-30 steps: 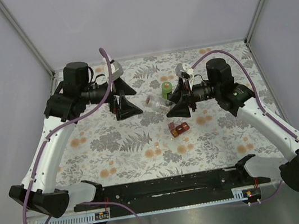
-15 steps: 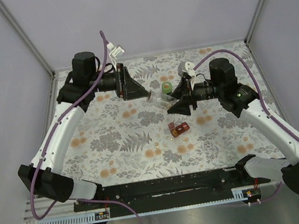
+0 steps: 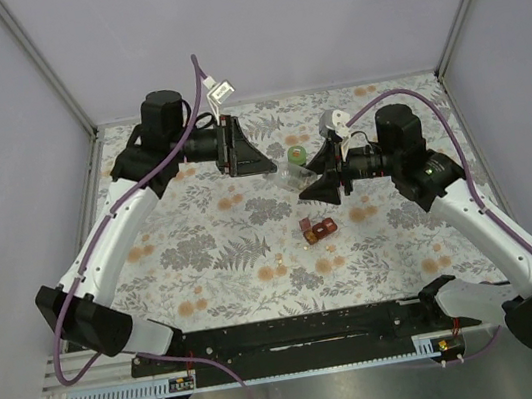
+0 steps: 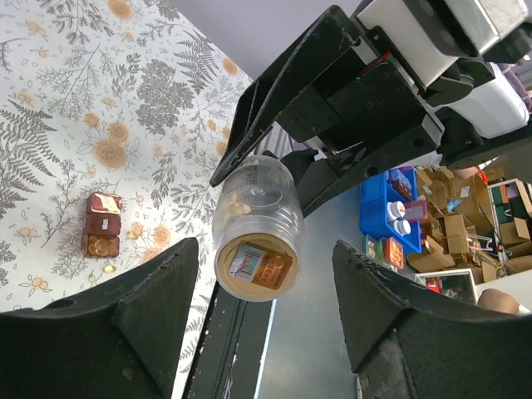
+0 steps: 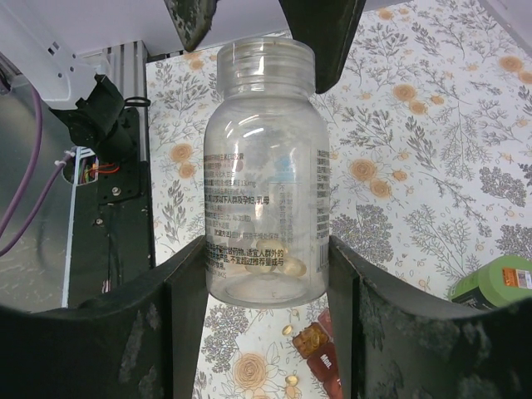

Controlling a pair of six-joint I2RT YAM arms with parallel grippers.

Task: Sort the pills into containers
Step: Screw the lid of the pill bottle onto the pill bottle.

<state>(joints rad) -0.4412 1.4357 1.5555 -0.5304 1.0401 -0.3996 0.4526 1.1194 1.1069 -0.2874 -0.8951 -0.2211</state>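
Bottle [image 5: 266,166] pinched in right gripper [image 5: 266,249]; left gripper [image 4: 264,249] spread, gaps either side of it.

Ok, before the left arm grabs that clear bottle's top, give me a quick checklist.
1. Right gripper clamps the clear bottle: ok.
2. Left gripper flanks the bottle's top end: ok.
3. Left fingers touching the bottle: not ok, gaps on both sides.
4. Pills inside the bottle: ok, a few at its base.
5. Every pill contained: not ok, a loose pill lies beside the pill box.
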